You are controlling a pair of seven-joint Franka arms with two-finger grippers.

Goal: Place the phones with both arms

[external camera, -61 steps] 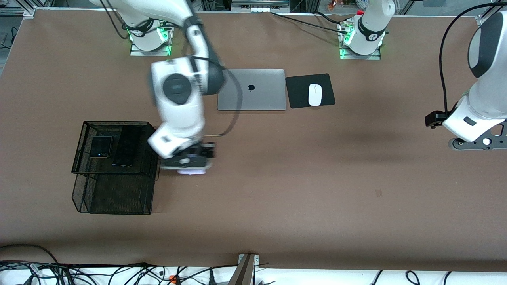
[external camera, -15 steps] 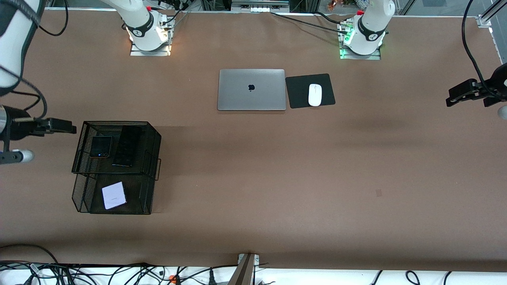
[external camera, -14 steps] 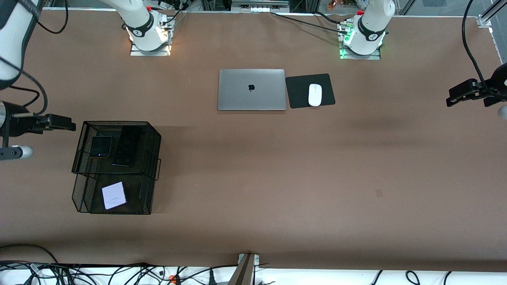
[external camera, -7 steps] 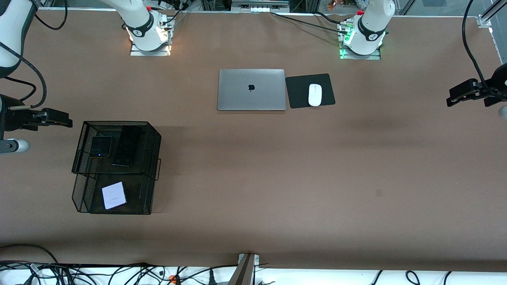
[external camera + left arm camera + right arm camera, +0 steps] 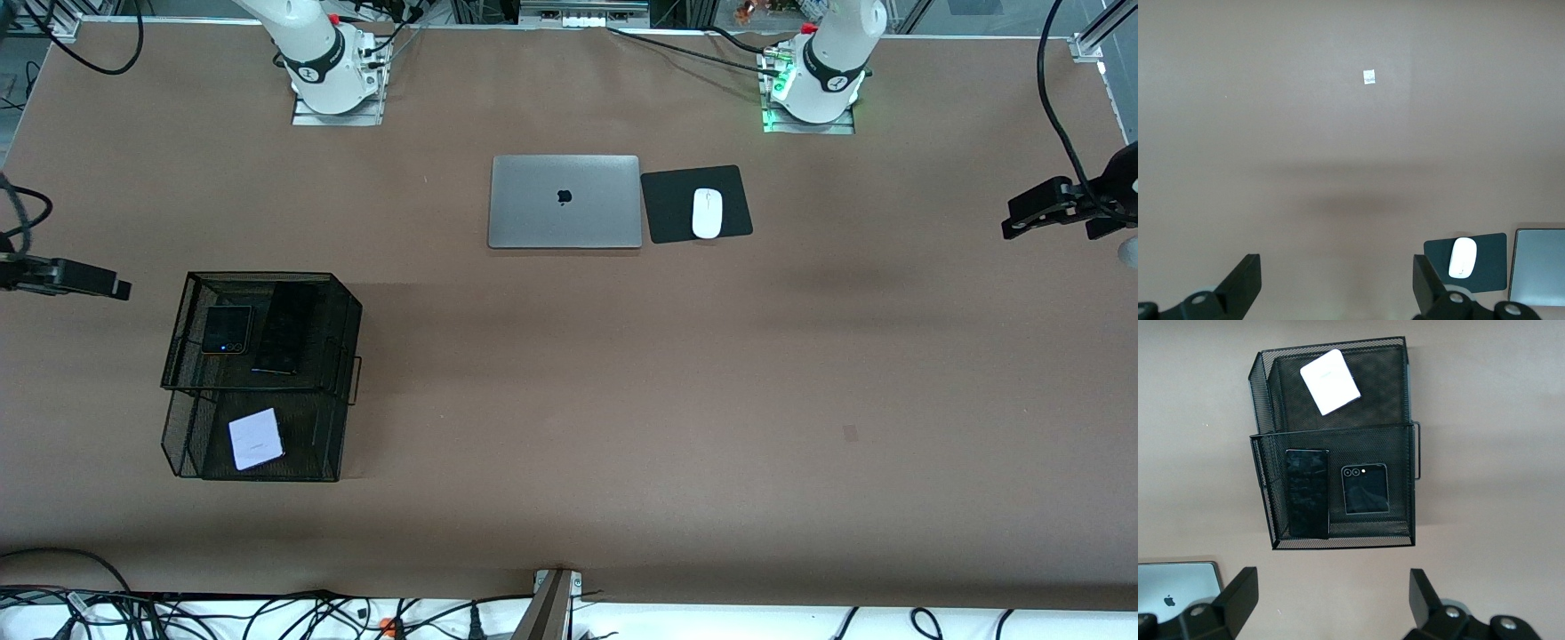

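- The tabletop [image 5: 622,400] was mostly bare; a laptop [image 5: 564,202] and a mouse [image 5: 707,213] on its pad [image 5: 667,206] lay toward the edge where the arm bases stood, well apart from the phones.
- The mesh rack [image 5: 347,356] stood toward the right arm's end. Knocked by a returning arm, it would likely slide, being light wire.
- The long phone [image 5: 1307,493] and the black phone [image 5: 1365,489] lay side by side on its upper shelf; the pale phone [image 5: 1331,381] lay askew on the lower shelf, and a bump might tip it out.
- The right gripper [image 5: 1331,593] hung high over the rack, jaws spread wide and empty.
- The left gripper [image 5: 1337,280] waited over the left arm's end, jaws wide and empty.
- All three phones looked placed; little remained to go wrong.
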